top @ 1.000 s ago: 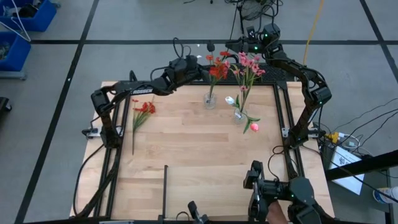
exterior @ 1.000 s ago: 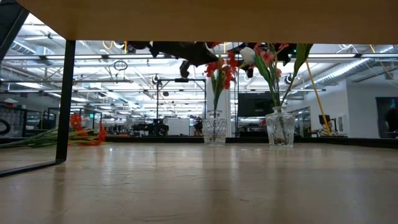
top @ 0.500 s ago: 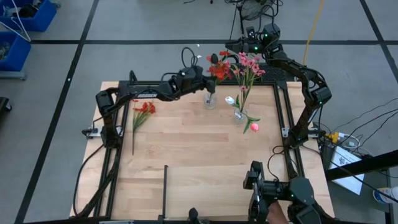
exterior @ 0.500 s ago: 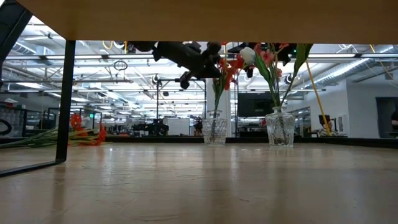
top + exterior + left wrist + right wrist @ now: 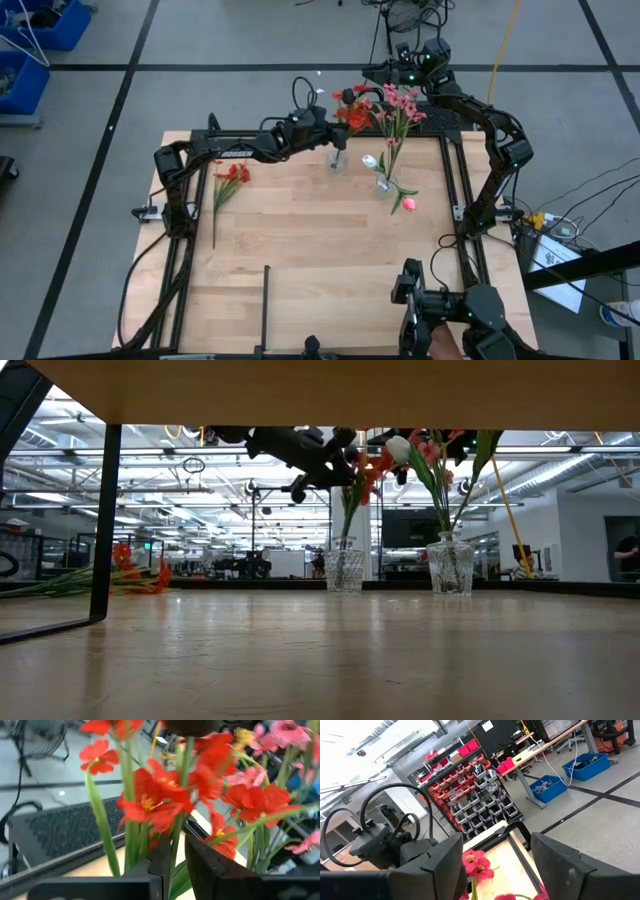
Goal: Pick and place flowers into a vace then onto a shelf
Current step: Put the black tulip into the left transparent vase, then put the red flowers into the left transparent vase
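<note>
The wooden tabletop (image 5: 300,250) carries two glass vases (image 5: 337,160), loose red flowers (image 5: 228,180) and a pink-red tulip bud (image 5: 408,204).

left arm (image 5: 250,148) | lowered | red flowers (image 5: 351,112) tilted right

Two glass vases stand on the desk (image 5: 320,250): one vase (image 5: 337,161) with red flowers (image 5: 352,108), the other vase (image 5: 386,184) with pink flowers (image 5: 400,100). One red spray (image 5: 230,176) lies flat. Two robot arms.

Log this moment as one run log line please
left gripper: slightly open around red flower stem in left vase | right gripper: open, raised at far edge | spare red flowers: lying on table
</note>
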Controlling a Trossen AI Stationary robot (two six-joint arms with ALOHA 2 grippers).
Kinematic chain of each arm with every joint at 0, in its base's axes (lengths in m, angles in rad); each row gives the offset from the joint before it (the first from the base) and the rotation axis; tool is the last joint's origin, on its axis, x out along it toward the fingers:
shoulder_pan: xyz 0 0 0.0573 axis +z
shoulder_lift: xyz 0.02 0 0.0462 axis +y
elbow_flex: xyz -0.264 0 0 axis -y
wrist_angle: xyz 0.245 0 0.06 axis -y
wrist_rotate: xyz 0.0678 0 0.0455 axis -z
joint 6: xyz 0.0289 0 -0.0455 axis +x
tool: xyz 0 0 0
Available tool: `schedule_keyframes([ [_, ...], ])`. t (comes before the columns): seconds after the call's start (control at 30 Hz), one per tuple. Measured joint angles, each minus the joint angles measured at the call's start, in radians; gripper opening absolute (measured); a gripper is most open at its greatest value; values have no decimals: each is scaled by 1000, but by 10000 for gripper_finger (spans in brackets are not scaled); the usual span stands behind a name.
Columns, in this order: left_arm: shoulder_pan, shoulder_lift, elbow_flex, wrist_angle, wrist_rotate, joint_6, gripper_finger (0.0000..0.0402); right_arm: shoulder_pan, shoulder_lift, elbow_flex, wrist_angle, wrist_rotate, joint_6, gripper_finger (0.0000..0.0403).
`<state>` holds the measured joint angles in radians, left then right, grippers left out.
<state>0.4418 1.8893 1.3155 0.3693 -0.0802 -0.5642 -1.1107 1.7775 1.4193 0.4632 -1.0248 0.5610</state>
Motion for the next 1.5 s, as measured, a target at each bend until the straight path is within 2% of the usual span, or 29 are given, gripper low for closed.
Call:
schedule_keyframes([
  [0.17, -5, -4, 0, 6, 5, 49, 54, 0, 0, 0, 0, 0, 2, 226],
  [0.37, -21, -7, 0, -15, -11, 235, 28, 0, 0, 0, 0, 0, 3, 226],
  [0.53, -35, -14, 0, -61, -66, 209, 5, 0, 0, 0, 0, -1, 3, 226],
  [0.63, -38, -17, 0, -39, -91, 160, 21, 0, 0, 0, 0, 0, 3, 226],
  [0.77, -32, -17, 0, 52, 27, 135, 45, 0, 0, 0, 0, -1, 2, 226],
  [1.0, -32, -27, 1, 141, 38, 136, 63, 0, 0, 0, 0, 0, 2, 226],
  [1.2, -19, -25, 1, 68, 29, 140, 77, 0, 0, 0, 0, 0, -1, 226],
  [1.33, -12, -26, 1, 38, -13, 142, 82, 0, 0, 0, 1, 1, 0, 226],
  [1.5, 0, -27, 1, 40, 26, 46, 75, 0, 0, 0, 1, 1, 0, 226],
])
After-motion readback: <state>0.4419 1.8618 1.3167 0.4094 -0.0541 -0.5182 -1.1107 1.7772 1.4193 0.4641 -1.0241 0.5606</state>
